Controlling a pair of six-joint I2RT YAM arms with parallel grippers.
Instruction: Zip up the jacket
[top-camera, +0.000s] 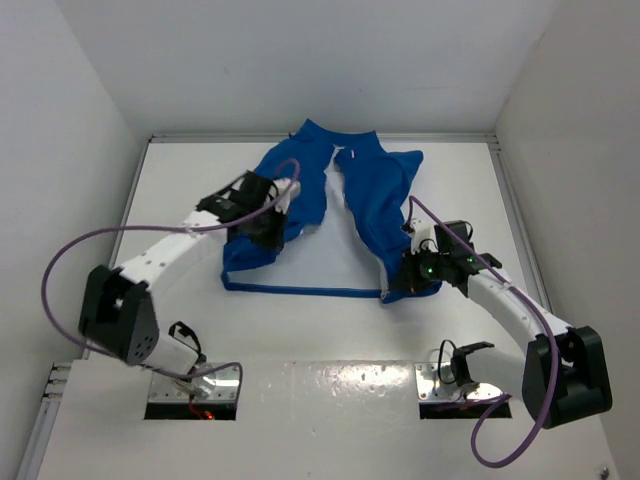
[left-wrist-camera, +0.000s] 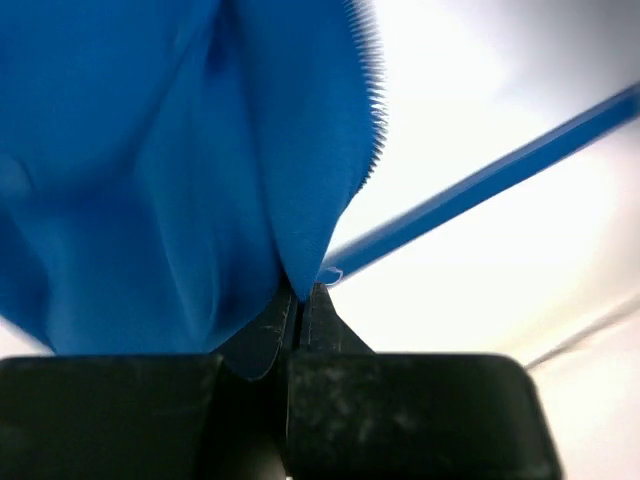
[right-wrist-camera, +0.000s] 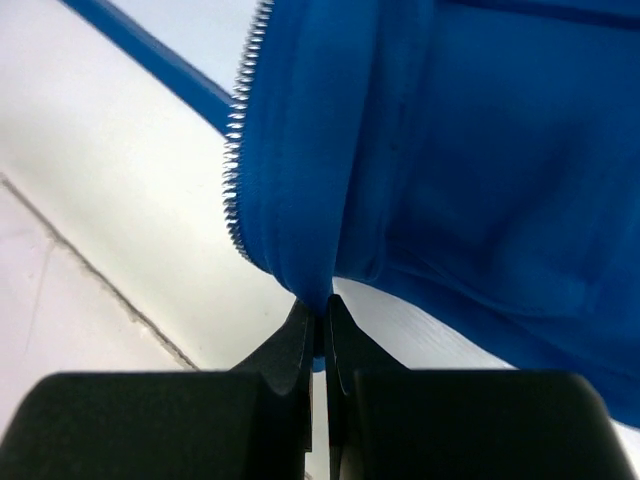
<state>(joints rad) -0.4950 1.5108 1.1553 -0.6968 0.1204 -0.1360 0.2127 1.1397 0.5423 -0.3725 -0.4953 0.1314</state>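
I am pinching the jacket (top-camera: 375, 200), which is lying spread open on the table (top-camera: 180, 180), my left gripper (left-wrist-camera: 298, 305) clamping one front panel and my right gripper (right-wrist-camera: 320, 312) clamping the other below its zipper teeth (right-wrist-camera: 237, 150), likely so I can draw both halves together.

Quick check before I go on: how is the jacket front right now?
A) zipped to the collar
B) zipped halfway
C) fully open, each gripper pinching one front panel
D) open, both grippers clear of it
C: the jacket lies spread with a bare gap between its zipper edges, and the left gripper and right gripper are each shut on blue fabric.
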